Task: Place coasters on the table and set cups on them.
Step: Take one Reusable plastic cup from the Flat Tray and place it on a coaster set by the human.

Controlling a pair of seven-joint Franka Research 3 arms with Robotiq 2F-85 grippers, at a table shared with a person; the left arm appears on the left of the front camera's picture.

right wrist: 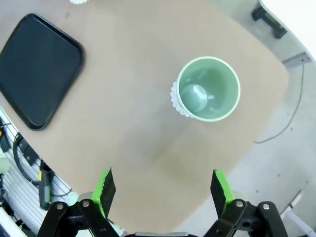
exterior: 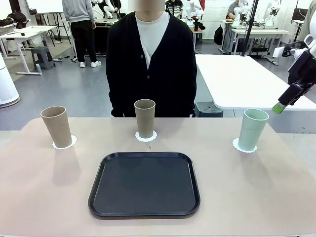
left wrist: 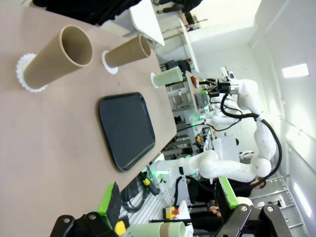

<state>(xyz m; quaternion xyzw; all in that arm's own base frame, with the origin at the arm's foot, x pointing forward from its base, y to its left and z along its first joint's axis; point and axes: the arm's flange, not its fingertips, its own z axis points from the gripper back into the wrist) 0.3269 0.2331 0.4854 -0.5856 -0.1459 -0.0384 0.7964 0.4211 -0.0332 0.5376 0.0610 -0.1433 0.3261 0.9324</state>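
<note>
Cups stand upright on the bench (exterior: 39,197), each on its own coaster: a tan cup (exterior: 57,127) on the left coaster (exterior: 73,142), a second tan cup (exterior: 145,118) on the middle coaster (exterior: 153,135), a mint cup (exterior: 252,129) on the right coaster (exterior: 236,144). A black tray (exterior: 144,184) lies nearer the robot. The right claw (right wrist: 163,190) hangs wide and empty above the mint cup. The left claw (left wrist: 165,202) is wide and empty too.

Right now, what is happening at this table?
Nothing is being handled. Three cups stand upright, each on a white coaster: a tan cup at the robot's left, another tan cup in the middle, a mint green cup at the right. The right gripper hangs open above the green cup, holding nothing. The black tray is empty.
</note>
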